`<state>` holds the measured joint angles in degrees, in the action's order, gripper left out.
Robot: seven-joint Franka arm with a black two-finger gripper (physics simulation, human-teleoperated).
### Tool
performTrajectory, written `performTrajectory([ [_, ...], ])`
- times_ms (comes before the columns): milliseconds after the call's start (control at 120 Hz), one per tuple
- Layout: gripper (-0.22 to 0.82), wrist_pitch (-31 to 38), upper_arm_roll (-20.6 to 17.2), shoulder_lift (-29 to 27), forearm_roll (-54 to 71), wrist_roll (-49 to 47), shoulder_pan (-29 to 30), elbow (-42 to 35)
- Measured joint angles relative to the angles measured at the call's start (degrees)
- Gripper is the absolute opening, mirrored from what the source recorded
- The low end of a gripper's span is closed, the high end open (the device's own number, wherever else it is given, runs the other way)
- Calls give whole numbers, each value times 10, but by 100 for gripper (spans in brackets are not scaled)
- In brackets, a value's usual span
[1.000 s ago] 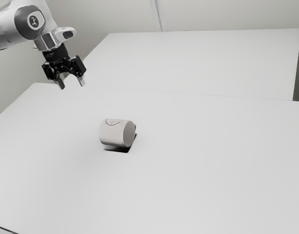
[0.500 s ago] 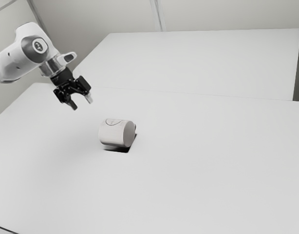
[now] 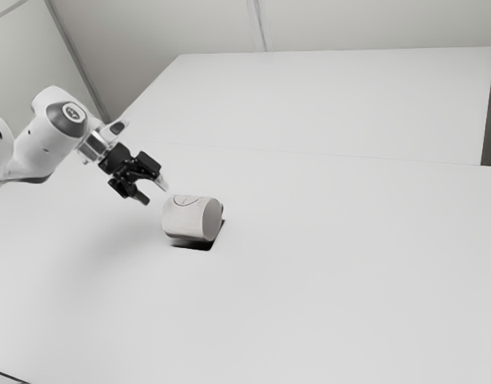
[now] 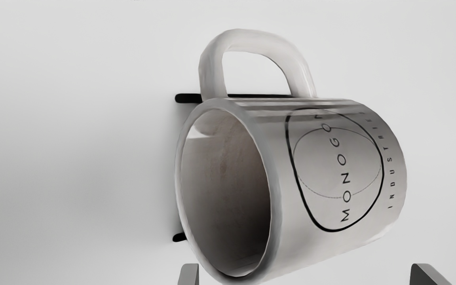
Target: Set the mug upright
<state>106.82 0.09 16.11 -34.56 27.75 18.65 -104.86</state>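
One mug (image 3: 184, 219) lies on its side on the tabletop (image 3: 333, 280); the gripper (image 3: 156, 194), open and empty, hovers near its ten o'clock in the exterior view. Grasping and righting are left.

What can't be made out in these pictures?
- Exterior view: the pale cylindrical mug's mouth, turned away; its curved handle, mostly behind the body; its black lettering, too small.
- Exterior view: the jointed white arm's base, past the left edge.
- Wrist view: the black claw's body, past the bottom edge.
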Motion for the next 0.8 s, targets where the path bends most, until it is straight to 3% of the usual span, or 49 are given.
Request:
performTrajectory([
  [800,54,27,0,26,-257,194,10,-86],
])
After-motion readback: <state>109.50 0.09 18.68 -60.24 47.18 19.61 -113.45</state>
